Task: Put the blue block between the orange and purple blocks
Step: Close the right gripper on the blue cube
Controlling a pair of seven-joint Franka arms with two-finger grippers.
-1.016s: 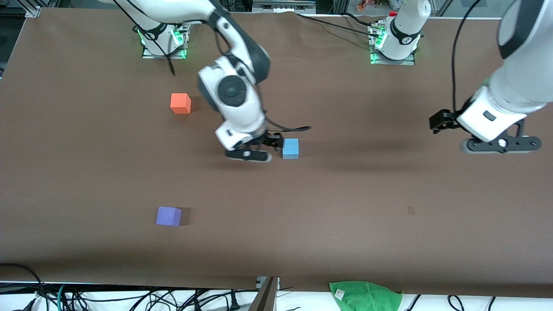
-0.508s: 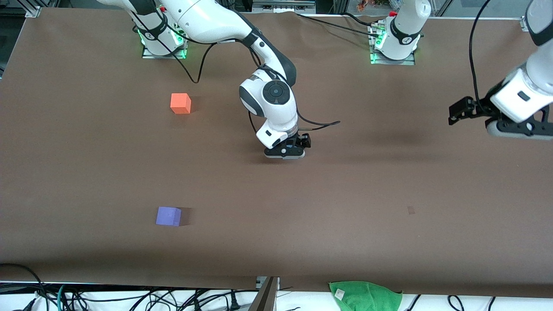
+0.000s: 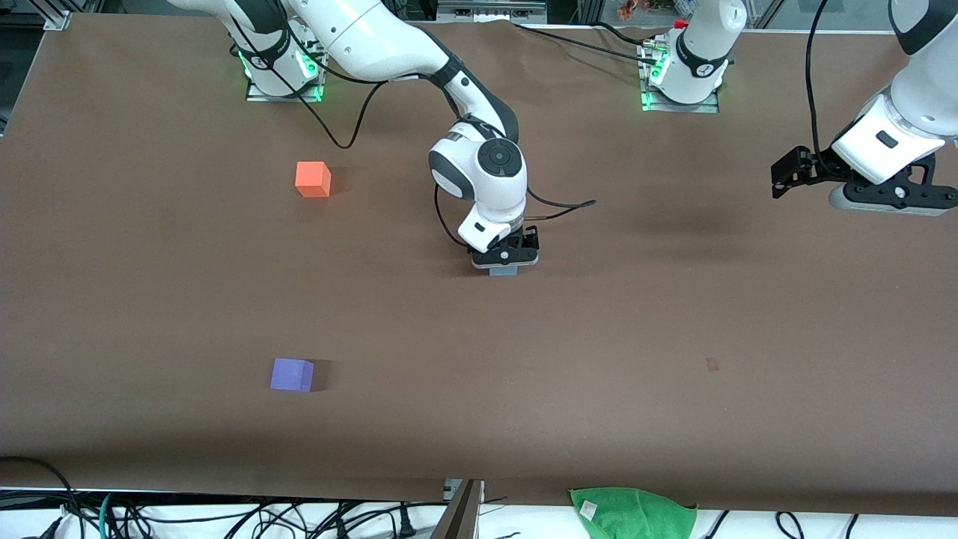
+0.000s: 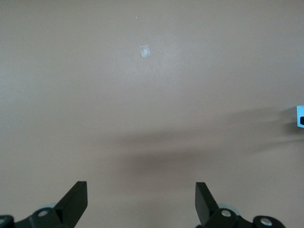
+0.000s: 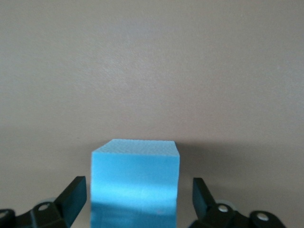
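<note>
Three cubes logged. Our right gripper [image 5: 135,199] has dropped over the blue block [image 5: 135,183] mid-desk, fingers wide astride it, ungripped; orange block [image 3: 313,179], purple block [image 3: 292,374] await. Left gripper [image 4: 141,202] idles, fingers wide.

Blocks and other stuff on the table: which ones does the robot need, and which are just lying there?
Needed:
- blue block, between the open fingers of the right gripper
- orange block
- purple block, nearer the front camera than the orange one

Just lying about:
- green cloth at the table's front edge
- left gripper, open, waiting over bare table
</note>
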